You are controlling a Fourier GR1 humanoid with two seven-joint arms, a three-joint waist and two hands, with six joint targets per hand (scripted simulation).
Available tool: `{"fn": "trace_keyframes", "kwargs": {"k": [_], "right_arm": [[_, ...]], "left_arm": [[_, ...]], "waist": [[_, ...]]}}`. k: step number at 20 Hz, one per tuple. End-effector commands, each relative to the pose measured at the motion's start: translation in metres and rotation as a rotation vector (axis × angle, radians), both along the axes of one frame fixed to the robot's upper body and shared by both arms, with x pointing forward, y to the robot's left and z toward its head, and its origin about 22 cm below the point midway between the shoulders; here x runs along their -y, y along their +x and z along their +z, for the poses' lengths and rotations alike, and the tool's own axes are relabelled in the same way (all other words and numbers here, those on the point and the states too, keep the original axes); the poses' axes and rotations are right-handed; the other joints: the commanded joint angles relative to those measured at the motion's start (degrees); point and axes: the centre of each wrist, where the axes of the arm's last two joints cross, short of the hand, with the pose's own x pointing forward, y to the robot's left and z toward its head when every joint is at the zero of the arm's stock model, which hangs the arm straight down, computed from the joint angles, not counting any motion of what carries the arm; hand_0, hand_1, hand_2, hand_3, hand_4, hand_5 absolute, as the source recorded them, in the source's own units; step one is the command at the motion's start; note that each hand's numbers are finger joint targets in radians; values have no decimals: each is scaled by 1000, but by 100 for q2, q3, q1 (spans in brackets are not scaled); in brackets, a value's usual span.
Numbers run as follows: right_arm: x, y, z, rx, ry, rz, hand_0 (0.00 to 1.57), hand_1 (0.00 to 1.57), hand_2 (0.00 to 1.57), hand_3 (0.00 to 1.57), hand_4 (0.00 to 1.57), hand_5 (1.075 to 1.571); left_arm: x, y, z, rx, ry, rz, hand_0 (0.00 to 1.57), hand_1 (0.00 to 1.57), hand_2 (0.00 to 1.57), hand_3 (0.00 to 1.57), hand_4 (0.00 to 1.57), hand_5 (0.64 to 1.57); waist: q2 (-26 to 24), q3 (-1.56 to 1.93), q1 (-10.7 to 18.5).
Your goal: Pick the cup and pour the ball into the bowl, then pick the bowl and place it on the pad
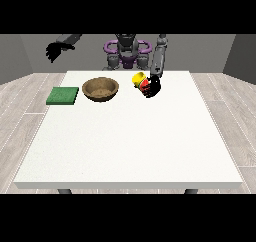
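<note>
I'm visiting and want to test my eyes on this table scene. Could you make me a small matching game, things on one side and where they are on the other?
Things:
1. cup
2. bowl
3. pad
4. hand at the view's left

Places:
A. raised in the air, off the table
B. flat at the table's left edge
C. in the hand at the view's right
D. between pad and cup

Pairs: 1-C, 2-D, 3-B, 4-A
</note>
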Motion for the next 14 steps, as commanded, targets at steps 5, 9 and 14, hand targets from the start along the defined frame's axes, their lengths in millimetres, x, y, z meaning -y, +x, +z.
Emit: {"fn": "trace_keyframes", "kwargs": {"k": [5, 9, 14], "right_arm": [[36, -16, -18, -105, 7, -33, 0, 0, 0, 0, 363, 1570], [31, 6, 5, -163, -10, -27, 0, 0, 0, 0, 469, 1571], [18, 22, 2, -228, -22, -48, 0, 0, 0, 0, 581, 1568]], "left_arm": [[-2, 8, -1, -105, 199, 15, 1302, 1302, 1571, 1571, 1231, 1548], [8, 37, 29, -116, 424, 95, 1323, 1323, 1571, 1571, 1220, 1553], [22, 60, 47, -141, 752, 110, 1313, 1313, 1571, 1571, 1244, 1561]], "waist": [[-638, 3, 152], [-1163, 10, 55], [-1447, 33, 239]]}}
